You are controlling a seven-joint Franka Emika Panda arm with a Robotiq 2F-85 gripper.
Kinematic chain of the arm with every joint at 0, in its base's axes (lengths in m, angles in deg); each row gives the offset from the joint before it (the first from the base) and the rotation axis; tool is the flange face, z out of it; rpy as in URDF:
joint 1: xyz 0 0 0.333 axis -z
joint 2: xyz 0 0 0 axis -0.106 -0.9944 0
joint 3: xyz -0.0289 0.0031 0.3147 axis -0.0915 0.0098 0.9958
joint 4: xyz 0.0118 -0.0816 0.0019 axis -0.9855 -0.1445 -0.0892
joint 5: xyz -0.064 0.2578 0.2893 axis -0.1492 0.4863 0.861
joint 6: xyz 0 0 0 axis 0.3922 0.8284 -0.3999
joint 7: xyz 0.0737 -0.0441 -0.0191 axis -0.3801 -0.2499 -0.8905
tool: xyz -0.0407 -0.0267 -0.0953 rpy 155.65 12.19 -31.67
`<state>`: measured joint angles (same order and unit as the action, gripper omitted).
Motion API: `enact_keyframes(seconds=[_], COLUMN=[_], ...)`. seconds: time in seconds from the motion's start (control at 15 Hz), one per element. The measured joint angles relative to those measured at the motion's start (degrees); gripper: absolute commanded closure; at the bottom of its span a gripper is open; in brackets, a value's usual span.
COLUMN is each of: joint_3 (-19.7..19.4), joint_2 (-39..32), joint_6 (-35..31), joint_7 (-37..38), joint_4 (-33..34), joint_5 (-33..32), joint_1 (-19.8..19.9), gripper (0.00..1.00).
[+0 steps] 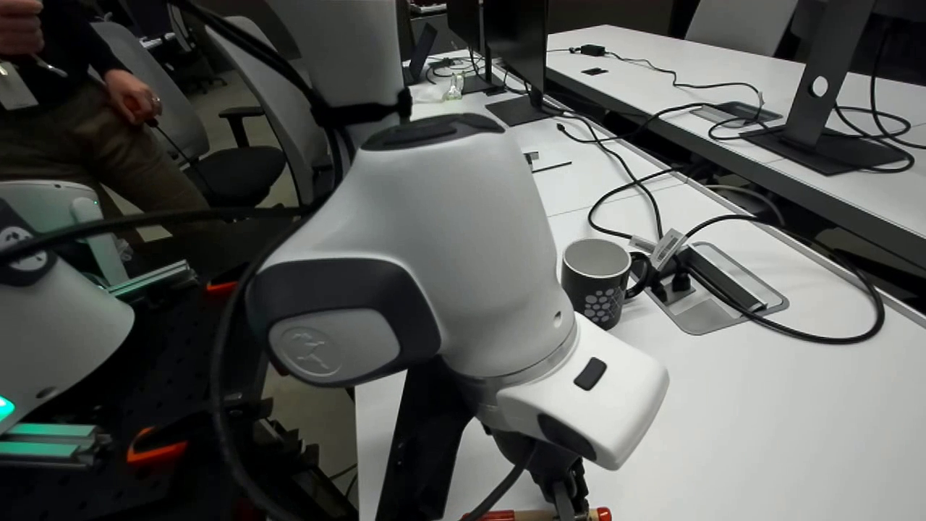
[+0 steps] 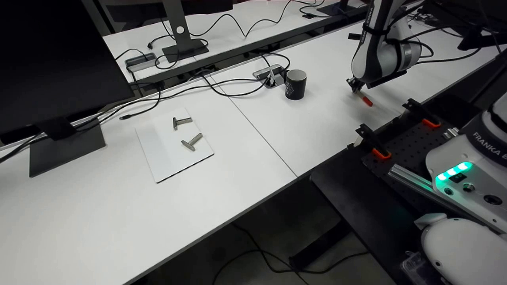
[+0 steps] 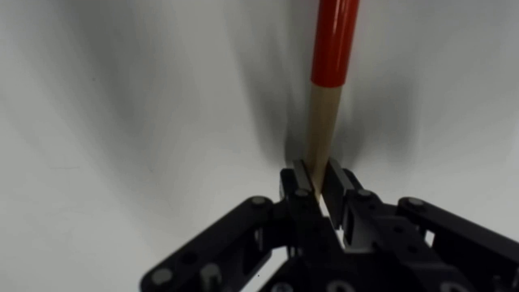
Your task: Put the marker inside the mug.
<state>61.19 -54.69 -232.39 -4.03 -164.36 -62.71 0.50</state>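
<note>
the gripper (image 3: 319, 174) is drawn nearly together, pinching the cream section of the marker (image 3: 329, 77) with only the stick's thickness left between its fingers; the red body juts out past the grip. in both exterior views the marker seems close to level, low over the table (image 2: 324, 130) (whether it touches the surface, i cannot tell). the mug (image 2: 295, 88) stands upright and well apart from it, mouth up, its handle near the plugs (image 1: 680, 281) in the socket panel (image 1: 702, 317).

the step in hand looks like taking the marker up. check first that the pinch is square, since a slim round stick may swivel in the grip, then rise straight until its end would clear the mug's rim. it needs tipping near upright, red body downward, and that turn is best made high and away from the mug. come in over the middle of the mouth, on the side away from the plugs, lower well below the rim, and only then let go; a slanted stick could catch the rim and shove the mug
</note>
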Motion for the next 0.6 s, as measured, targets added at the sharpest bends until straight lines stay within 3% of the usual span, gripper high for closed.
enact_keyframes(seconds=[0.27,0.6], joint_3=[-2.2,-8.8], joint_2=[0.1,0.4], joint_6=[0.3,0.3], joint_7=[-2.5,-3.6], joint_4=[0.8,1.8], joint_5=[0.1,1.8], joint_1=[-1.5,-9.7], gripper=[0.94,0.94])
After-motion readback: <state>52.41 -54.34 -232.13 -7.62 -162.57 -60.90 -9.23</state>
